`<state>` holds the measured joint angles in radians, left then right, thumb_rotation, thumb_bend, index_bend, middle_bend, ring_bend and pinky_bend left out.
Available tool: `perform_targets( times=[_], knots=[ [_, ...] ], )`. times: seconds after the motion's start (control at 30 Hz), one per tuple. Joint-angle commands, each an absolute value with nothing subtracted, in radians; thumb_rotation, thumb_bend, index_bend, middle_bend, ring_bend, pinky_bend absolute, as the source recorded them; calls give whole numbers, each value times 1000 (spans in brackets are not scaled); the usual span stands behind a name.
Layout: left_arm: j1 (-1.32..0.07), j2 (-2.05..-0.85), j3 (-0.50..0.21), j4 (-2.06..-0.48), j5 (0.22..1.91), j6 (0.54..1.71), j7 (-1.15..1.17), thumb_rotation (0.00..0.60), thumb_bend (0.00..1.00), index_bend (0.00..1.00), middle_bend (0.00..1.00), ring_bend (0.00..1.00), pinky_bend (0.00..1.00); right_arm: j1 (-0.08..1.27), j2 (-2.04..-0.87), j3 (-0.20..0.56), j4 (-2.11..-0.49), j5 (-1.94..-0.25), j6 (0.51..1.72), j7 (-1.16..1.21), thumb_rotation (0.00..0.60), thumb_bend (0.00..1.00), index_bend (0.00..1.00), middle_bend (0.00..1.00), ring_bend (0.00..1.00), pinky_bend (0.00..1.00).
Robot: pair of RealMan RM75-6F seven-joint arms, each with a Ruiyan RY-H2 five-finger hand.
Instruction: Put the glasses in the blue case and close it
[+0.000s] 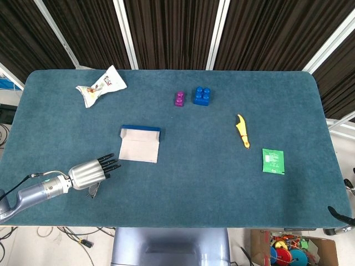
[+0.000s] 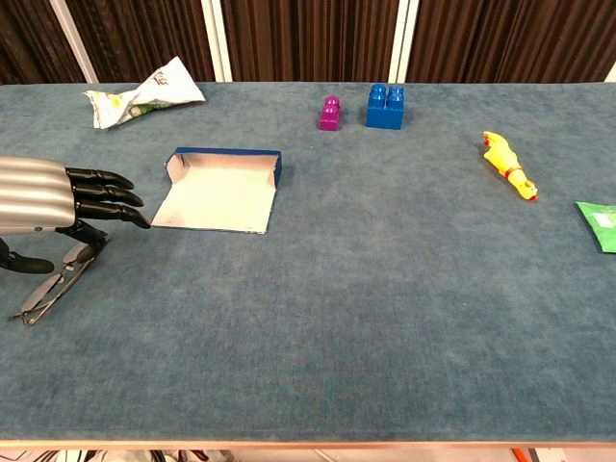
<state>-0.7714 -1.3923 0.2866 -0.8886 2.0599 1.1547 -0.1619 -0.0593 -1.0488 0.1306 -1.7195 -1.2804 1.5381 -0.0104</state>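
Left hand, with its silver ribbed back and black fingers, hovers palm down near the front-left corner of the table. We see the fingers extended forward and slightly spread, holding nothing. The thumb reaches down toward the glasses; we cannot tell whether it touches them. The right hand appears only at the right edge of the head view.

The glasses are thin-framed, with dark rims and slender temples. They lie flat on the teal felt-like table surface, directly under and just in front of the left hand, near the front-left corner.

The blue case lies just beyond the fingertips, toward the table centre. It is a flat rectangular box, open, with a low blue rim at its far edge and a pale grey lining. We see nothing inside it.

Further out:
- A crumpled white snack wrapper sits near the rear-left corner.
- A small purple block and a blue studded brick stand side by side near the rear edge, apart from each other.
- A yellow rubber-chicken toy lies right of centre.
- A flat green sachet lies toward the right edge.
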Motion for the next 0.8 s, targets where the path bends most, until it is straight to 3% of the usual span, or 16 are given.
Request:
perform_targets(
  times=[0.03, 0.8],
  knots=[
    [-772, -1398, 293, -879, 2058, 1155, -167, 600, 277, 491, 98, 0, 0, -60, -1049, 131, -1720, -1279, 1538, -11, 600, 143, 0, 22, 124, 237],
    [-779, -1424, 316, -832, 2031, 1143, -166, 600, 292, 541, 107, 0, 0, -62, -1047, 140, -1731, -1260, 1533, -6, 600, 142, 0, 22, 125, 237]
  ],
)
